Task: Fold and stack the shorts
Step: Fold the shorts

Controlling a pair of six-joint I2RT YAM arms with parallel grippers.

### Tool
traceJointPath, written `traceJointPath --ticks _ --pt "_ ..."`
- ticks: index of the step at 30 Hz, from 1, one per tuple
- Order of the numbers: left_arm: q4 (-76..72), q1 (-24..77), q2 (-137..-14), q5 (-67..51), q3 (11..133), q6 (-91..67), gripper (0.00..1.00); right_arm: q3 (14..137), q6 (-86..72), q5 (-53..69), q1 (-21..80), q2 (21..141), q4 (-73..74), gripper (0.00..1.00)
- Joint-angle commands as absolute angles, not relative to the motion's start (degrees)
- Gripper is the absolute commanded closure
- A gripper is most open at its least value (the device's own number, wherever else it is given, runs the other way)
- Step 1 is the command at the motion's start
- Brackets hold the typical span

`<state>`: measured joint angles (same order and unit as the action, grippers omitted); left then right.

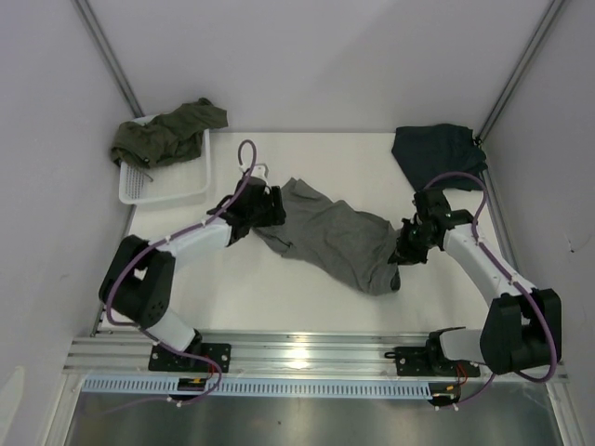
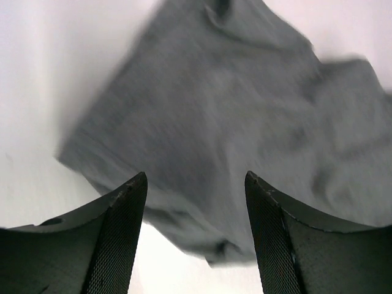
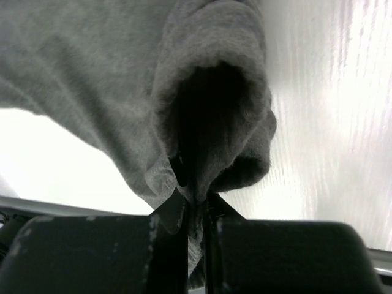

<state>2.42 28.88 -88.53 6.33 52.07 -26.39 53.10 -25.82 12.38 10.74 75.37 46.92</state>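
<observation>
White arms [image 1: 200, 239], purple cables [image 1: 454, 174], black textured fingers [image 2: 116, 245]

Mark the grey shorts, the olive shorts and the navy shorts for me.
grey shorts [image 1: 330, 237], top external view, middle of the cloth.
olive shorts [image 1: 167, 135], top external view, bunched middle.
navy shorts [image 1: 432, 149], top external view, centre of the cloth.

a pair of grey shorts [image 1: 330, 237] lies crumpled across the middle of the white counter [image 1: 232, 297], stretched slantwise from left to right. the left gripper [image 1: 267, 206] sits at its left end and the right gripper [image 1: 407, 249] at its right end, only the right one touching cloth. olive shorts [image 1: 167, 133] are heaped over a white basket [image 1: 181, 189] in the far left corner. navy shorts [image 1: 437, 153] lie near the far right corner.
</observation>
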Motion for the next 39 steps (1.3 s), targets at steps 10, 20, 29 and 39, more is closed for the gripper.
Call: traceJointPath --ticks 10,20,29,39 --pt "3.24 20.13 -107.92 -14.14 82.08 -7.13 0.34 52.56 -26.37 9.84 18.72 73.39 50.36 1.00" --pt "8.44 20.13 -116.27 -23.72 86.66 -0.18 0.34 52.47 -25.66 11.51 18.99 73.21 49.57 1.00" --pt "10.55 20.21 -121.19 -24.61 90.35 -0.26 0.41 52.38 -25.23 12.48 18.81 73.48 48.87 1.00" --pt "11.25 20.30 -126.30 -23.38 95.89 -2.46 0.48 50.89 -25.40 13.97 19.16 73.04 48.08 1.00"
